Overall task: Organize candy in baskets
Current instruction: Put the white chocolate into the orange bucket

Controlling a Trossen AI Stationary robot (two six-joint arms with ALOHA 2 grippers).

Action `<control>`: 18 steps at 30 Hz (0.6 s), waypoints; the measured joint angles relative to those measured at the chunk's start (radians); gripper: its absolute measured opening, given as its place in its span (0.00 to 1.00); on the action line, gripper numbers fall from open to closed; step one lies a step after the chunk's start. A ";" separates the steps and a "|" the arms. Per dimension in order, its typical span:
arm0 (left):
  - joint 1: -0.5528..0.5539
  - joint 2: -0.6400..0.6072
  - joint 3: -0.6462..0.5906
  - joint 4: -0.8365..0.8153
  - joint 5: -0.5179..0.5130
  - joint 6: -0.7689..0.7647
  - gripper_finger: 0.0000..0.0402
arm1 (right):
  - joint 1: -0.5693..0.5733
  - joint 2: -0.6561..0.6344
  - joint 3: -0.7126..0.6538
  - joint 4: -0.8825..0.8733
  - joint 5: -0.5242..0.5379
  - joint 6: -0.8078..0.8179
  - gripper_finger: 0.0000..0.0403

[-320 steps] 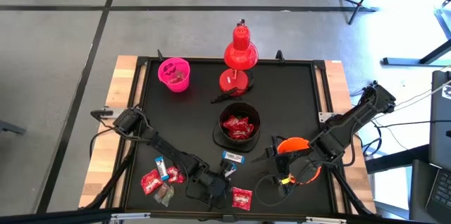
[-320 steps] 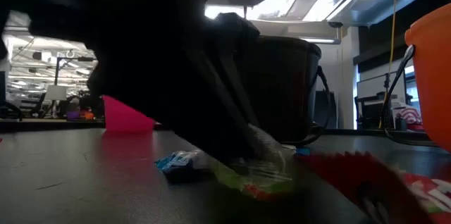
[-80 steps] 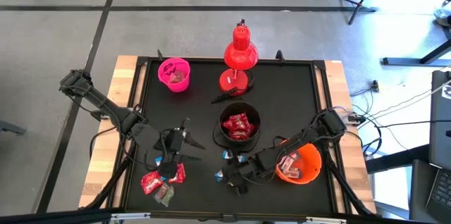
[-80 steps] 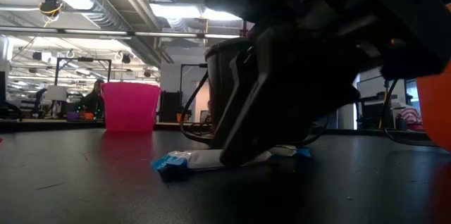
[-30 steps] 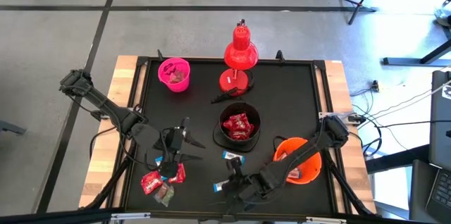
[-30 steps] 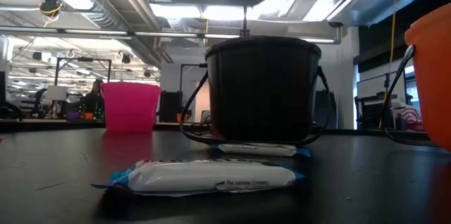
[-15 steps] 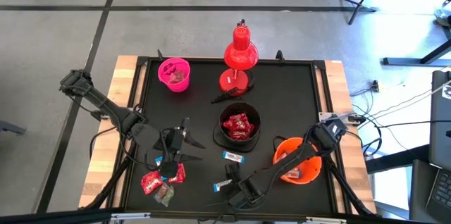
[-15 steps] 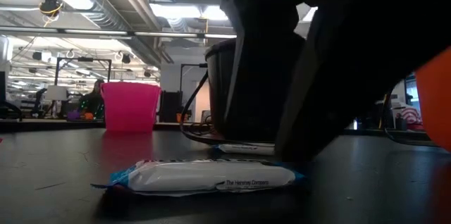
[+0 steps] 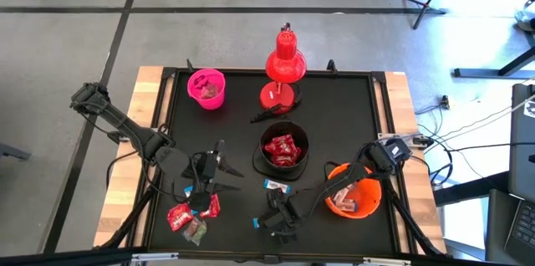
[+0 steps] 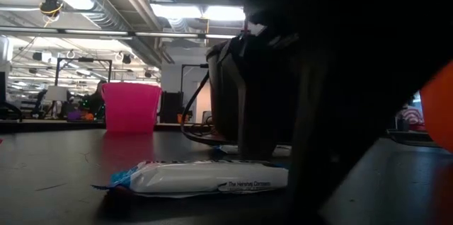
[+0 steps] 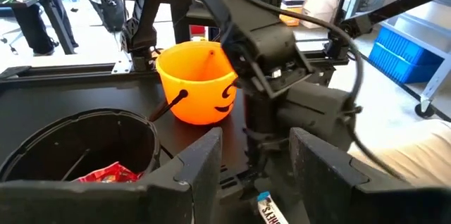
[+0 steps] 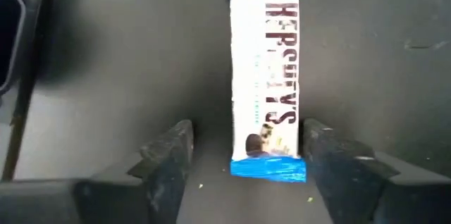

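Right gripper [image 12: 239, 164]: fingers spread wide astride a white-and-blue candy bar [image 12: 266, 76] lying flat at the table's near edge, left of the orange basket [image 9: 355, 195]. Step in hand: pickup; next, closing squarely on the wrapper. Left gripper [image 9: 209, 178]: half-parted, empty, beside red candies [image 9: 188, 213] at near left.

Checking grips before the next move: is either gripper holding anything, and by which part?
Nothing is held. The right gripper is open astride a white-and-blue candy lying on the table. The left gripper hangs open, empty.

A white-and-blue candy [image 12: 266, 76] lies flat between the spread jaws.
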 joint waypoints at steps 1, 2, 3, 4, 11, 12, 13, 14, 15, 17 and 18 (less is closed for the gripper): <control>0.000 0.000 0.000 0.000 0.000 0.000 0.39 | -0.006 0.000 -0.010 0.009 -0.028 -0.007 0.63; 0.000 0.000 0.000 0.000 0.000 -0.001 0.39 | -0.013 0.000 -0.017 0.014 -0.045 -0.012 0.61; -0.002 0.000 0.000 0.000 0.000 -0.001 0.39 | -0.018 0.000 -0.018 0.015 -0.054 -0.015 0.58; -0.004 0.000 0.000 0.000 0.000 -0.002 0.39 | -0.022 0.000 -0.018 0.013 -0.057 -0.017 0.54; -0.005 0.000 0.000 0.000 0.000 -0.003 0.39 | -0.035 -0.004 -0.021 0.006 -0.052 -0.027 0.28; -0.005 0.000 0.000 0.000 0.000 -0.003 0.39 | -0.035 -0.004 -0.021 0.004 -0.053 -0.027 0.24; -0.005 0.000 0.000 0.000 0.000 -0.003 0.39 | -0.035 -0.004 -0.020 0.002 -0.054 -0.027 0.21; -0.005 0.000 0.000 0.000 0.000 -0.003 0.39 | -0.035 -0.004 -0.017 -0.003 -0.053 -0.027 0.19; -0.005 0.000 0.000 0.000 0.000 -0.003 0.39 | -0.035 -0.004 -0.012 -0.008 -0.052 -0.027 0.19; -0.005 0.000 0.000 0.000 0.000 -0.003 0.39 | -0.035 -0.003 -0.004 -0.016 -0.052 -0.027 0.19; -0.005 0.000 0.000 0.000 0.000 -0.003 0.39 | -0.035 -0.002 0.003 -0.022 -0.052 -0.027 0.19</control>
